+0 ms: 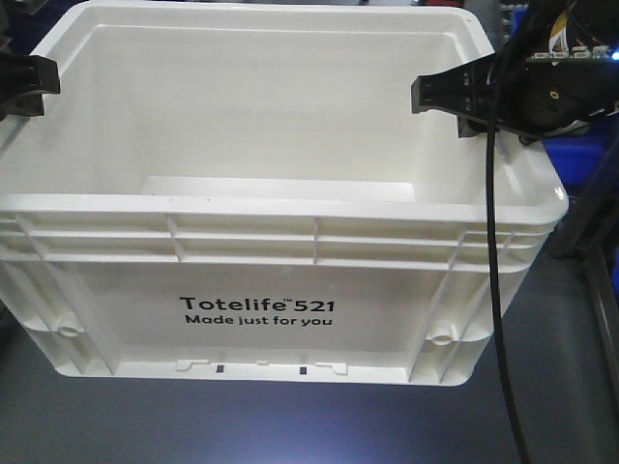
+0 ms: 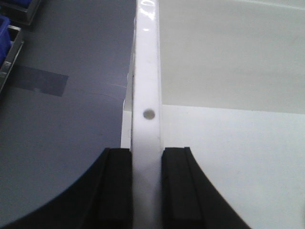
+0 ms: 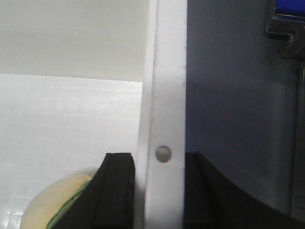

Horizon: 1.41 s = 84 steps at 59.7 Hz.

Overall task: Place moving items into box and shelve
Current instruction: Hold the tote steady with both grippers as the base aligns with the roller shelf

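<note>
Though its floor looked bare from the front, the large white rectangular plastic tote [image 1: 290,275] with ribbed rim and black lettering was held up over a dark grey floor [image 1: 242,430]. The left gripper [image 1: 27,79] was at one side rim, the right gripper [image 1: 443,95] at the other, with blue plastic bins [image 1: 585,159] behind.

From the left wrist, black fingers [image 2: 116,186] pressed both faces of the rim, pinching it.

From the right wrist, that gripper clamped its rim likewise, and a round pale yellow plush fruit [image 3: 45,210] with green on it lay inside the tote, beside the inner finger.

Loading seemed at least partly done, though the pinkish-brown fruit appeared in no view, and shelving was left.
</note>
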{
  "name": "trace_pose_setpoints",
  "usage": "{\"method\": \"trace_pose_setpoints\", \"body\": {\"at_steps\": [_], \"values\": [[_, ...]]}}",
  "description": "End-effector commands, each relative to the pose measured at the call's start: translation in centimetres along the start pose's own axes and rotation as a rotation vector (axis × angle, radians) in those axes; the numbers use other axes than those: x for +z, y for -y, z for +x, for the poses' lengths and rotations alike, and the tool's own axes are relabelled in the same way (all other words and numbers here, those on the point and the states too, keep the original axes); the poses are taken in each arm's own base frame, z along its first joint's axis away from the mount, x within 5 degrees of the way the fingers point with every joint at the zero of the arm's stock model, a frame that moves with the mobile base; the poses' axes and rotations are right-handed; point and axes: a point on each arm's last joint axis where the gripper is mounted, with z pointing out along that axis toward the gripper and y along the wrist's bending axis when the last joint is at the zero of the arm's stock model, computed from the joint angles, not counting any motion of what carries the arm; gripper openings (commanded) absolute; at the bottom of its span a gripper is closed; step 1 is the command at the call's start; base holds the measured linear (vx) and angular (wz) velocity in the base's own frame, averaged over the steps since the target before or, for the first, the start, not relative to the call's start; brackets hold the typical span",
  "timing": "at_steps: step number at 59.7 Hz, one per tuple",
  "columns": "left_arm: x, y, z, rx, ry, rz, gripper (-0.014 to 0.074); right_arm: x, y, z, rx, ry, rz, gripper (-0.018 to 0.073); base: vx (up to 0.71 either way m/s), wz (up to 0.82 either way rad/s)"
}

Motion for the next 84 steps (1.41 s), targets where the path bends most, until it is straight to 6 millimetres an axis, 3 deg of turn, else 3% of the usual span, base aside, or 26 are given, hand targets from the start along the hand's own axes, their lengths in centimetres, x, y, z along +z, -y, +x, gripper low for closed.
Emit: {"method": "trace_pose_setpoints", "body": {"at_steps": [1,84], "values": [[-2.42,0.13,-2.02,0.019,0.207,0.041,0.0158,-2.51,1.28,-1.49,-0.023,0.177,0.023,0.0137,0.15,0.51],[-2.42,0.13,-2.02,0.019,0.207,0.041,0.0158,-2.51,1.28,-1.49,-0.023,0.177,0.023,0.0137,0.12,0.47]]}}
